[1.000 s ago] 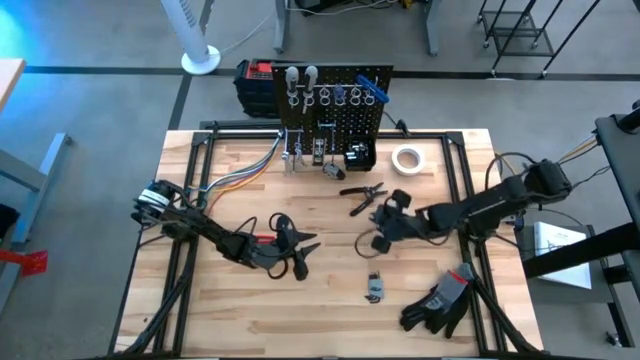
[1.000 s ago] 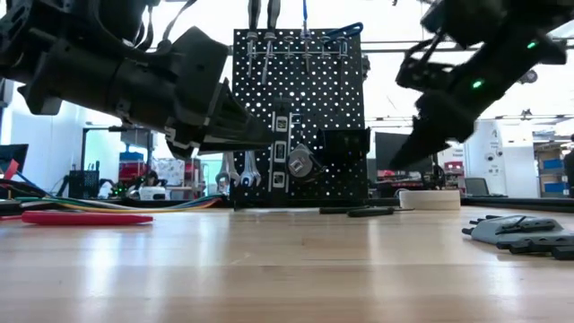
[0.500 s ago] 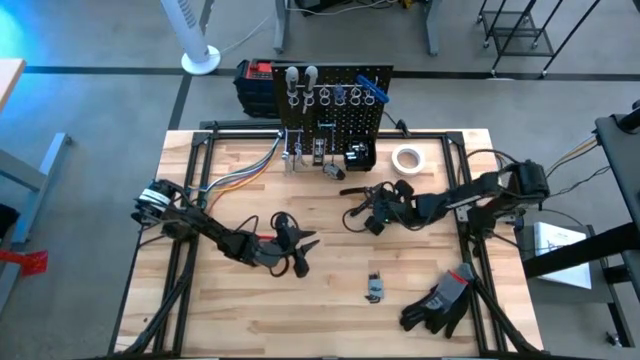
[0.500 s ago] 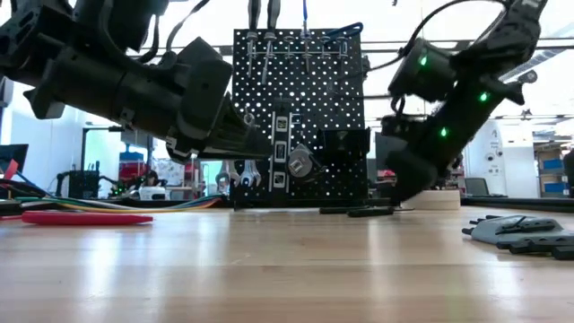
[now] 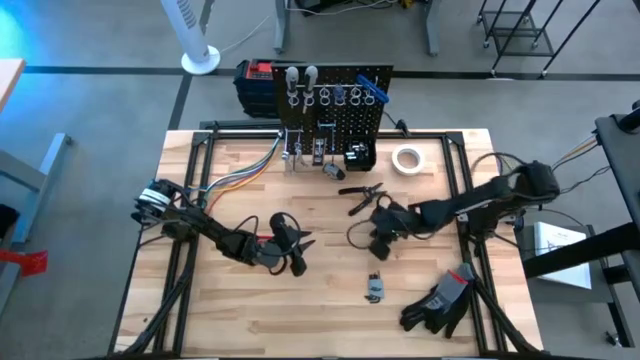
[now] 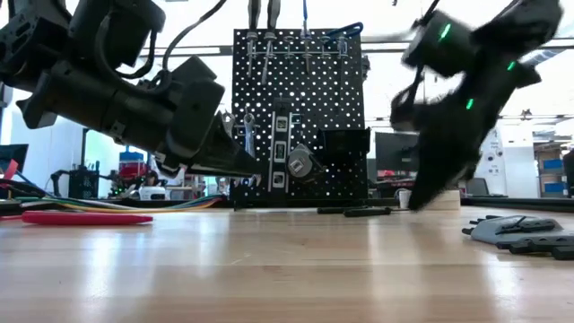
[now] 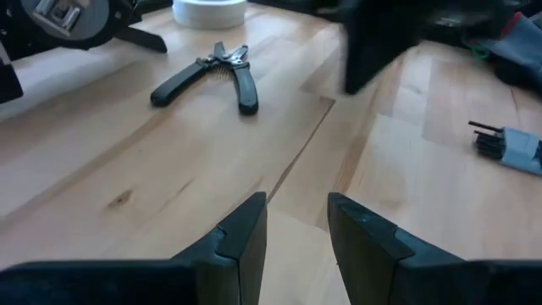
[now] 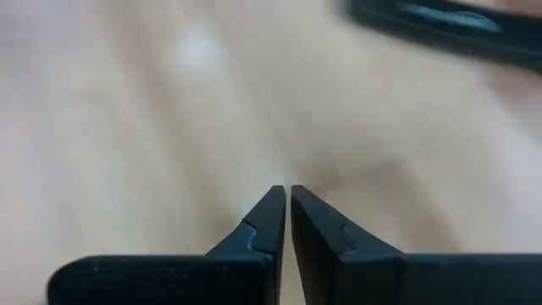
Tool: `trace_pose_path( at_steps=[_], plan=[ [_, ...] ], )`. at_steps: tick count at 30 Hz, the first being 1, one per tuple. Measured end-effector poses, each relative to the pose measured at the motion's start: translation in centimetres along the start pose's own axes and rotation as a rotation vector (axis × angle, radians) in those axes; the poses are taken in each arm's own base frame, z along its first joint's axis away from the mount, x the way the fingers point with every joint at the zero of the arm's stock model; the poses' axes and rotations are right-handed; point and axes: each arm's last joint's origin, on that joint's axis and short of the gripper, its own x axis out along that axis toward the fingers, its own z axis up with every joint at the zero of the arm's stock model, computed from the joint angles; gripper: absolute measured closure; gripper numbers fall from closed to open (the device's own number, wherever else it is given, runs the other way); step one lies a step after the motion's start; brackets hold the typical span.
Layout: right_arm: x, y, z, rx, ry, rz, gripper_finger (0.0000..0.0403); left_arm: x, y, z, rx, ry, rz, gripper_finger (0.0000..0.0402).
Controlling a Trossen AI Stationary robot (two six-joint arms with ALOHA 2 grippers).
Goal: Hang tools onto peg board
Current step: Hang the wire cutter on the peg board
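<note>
The peg board [image 5: 333, 100] stands upright at the table's far edge, with several tools on the hooks along its top. Black pliers [image 5: 362, 195] lie flat on the table in front of it, also seen in the left wrist view [image 7: 212, 72]. A red-handled tool [image 5: 263, 240] lies beside my left gripper [image 5: 298, 254], which is open and low over the table with nothing between its fingers [image 7: 296, 229]. My right gripper [image 5: 378, 240] is shut and points steeply down at bare wood [image 8: 290, 199], just on the near side of the pliers. A small grey tool [image 5: 374, 287] lies nearer the front.
A white tape roll [image 5: 405, 158] sits right of the peg board, and a red-and-black box [image 5: 255, 80] stands behind it. Black gloves [image 5: 440, 300] lie at the near right. Coloured cables [image 5: 245, 175] run across the far left of the table.
My right gripper swung toward the far edge, up to the pliers, then came back toward the near edge and tipped down more steeply. The pliers lie where they were.
</note>
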Motion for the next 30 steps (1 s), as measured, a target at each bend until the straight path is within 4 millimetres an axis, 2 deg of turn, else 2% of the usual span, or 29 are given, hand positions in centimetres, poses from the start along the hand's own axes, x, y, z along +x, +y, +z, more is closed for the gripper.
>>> trace_pose_path(
  at_steps=[3,7,9,11,15,19,21,23,25,28,30],
  plan=[
    [-2.3,1.4,0.4,-0.026,-0.07,0.111,0.039,0.0,0.0,0.0,-0.017,-0.001,0.0,0.0285],
    [-5.1,2.5,0.5,-0.066,-0.178,0.164,0.039,0.2,-0.2,0.4,-0.021,-0.012,0.0,0.0285],
    [-5.9,2.5,0.7,-0.112,-0.274,0.096,0.0388,0.5,-0.2,0.8,-0.013,-0.023,0.004,0.0285],
    [-6.0,2.1,0.6,-0.177,-0.329,-0.013,0.038,0.7,-0.1,1.0,-0.005,-0.026,0.011,0.0285],
    [-4.8,1.5,0.8,-0.355,-0.313,-0.114,0.0337,1.0,-0.1,1.3,-0.008,-0.018,-0.012,0.0285],
    [-3.1,1.0,1.1,-0.656,-0.253,-0.182,0.0267,1.1,-0.1,1.2,-0.007,-0.006,-0.034,0.0285],
    [-2.2,0.5,1.7,-0.742,-0.249,-0.212,0.0232,1.1,-0.1,1.2,-0.007,-0.006,-0.035,0.0285],
    [-1.2,-0.2,2.7,-0.749,-0.245,-0.238,0.0206,1.1,-0.1,1.2,-0.017,-0.006,-0.035,0.0285],
    [-0.2,-1.2,3.9,-0.708,-0.217,-0.19,0.019,1.1,-0.1,1.2,-0.032,-0.005,-0.035,0.0285],
    [1.4,-2.8,5.1,-0.664,-0.153,-0.093,0.0185,1.1,-0.1,1.2,-0.05,-0.002,-0.034,0.0285],
    [2.5,-3.8,5.7,-0.675,-0.119,-0.103,0.0186,1.1,0.0,1.1,-0.055,0.009,-0.031,0.0285]
  ],
)
